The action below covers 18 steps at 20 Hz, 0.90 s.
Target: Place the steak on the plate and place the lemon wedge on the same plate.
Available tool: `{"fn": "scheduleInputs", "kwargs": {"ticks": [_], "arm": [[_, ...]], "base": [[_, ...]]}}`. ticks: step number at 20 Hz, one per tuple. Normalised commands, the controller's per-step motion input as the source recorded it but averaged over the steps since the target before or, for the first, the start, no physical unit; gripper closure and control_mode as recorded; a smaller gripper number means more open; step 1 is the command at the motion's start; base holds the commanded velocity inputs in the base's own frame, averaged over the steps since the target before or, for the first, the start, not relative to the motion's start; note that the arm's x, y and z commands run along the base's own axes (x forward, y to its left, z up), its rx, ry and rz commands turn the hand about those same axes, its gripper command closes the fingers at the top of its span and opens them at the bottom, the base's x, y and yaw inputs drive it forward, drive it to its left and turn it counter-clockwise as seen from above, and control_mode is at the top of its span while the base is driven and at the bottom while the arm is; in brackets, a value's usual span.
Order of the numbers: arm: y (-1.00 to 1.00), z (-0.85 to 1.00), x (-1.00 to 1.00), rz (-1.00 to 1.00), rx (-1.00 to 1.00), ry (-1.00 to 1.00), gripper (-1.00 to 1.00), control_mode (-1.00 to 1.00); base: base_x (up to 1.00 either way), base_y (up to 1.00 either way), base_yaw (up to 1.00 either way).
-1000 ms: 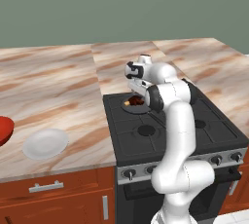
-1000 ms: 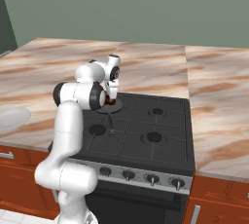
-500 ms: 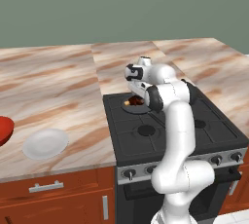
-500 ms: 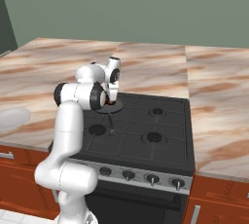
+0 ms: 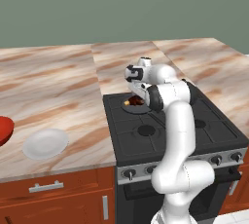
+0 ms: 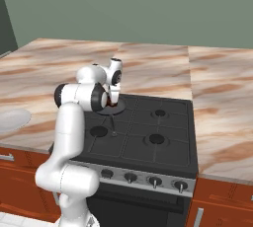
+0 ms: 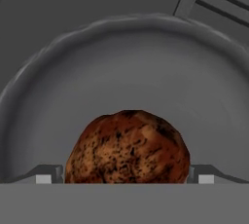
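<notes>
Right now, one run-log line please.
gripper: open, astride steak | steak: in frying pan on stove | plate: bare, on counter

The stove sits between two stretches of counter. A pan rests on the stove's back left burner, with the steak lying in it. The gripper is down inside the pan, one fingertip at each side of the steak. The plate lies on the counter left of the stove, near the front edge, and a bowl sits just left of it.
</notes>
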Motion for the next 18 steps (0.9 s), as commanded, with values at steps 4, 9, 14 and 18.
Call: {"fn": "scheduleInputs", "kwargs": {"ticks": [4, 9, 14, 18], "arm": [[0.0, -0.36, 0.0, -0.02, 0.0, -0.08, 1.0, -1.0], [0.0, -0.24, 0.0, -0.02, 0.0, -0.07, 1.0, -1.0], [0.0, -0.02, 0.0, -0.02, 0.0, -0.02, 1.0, -1.0], [0.0, 0.09, 0.0, -0.01, 0.0, -0.02, 1.0, -1.0]], "base": [[0.0, 0.0, 0.0], [0.0, 0.0, 0.0], [0.0, 0.0, 0.0], [0.0, 0.0, 0.0]]}}
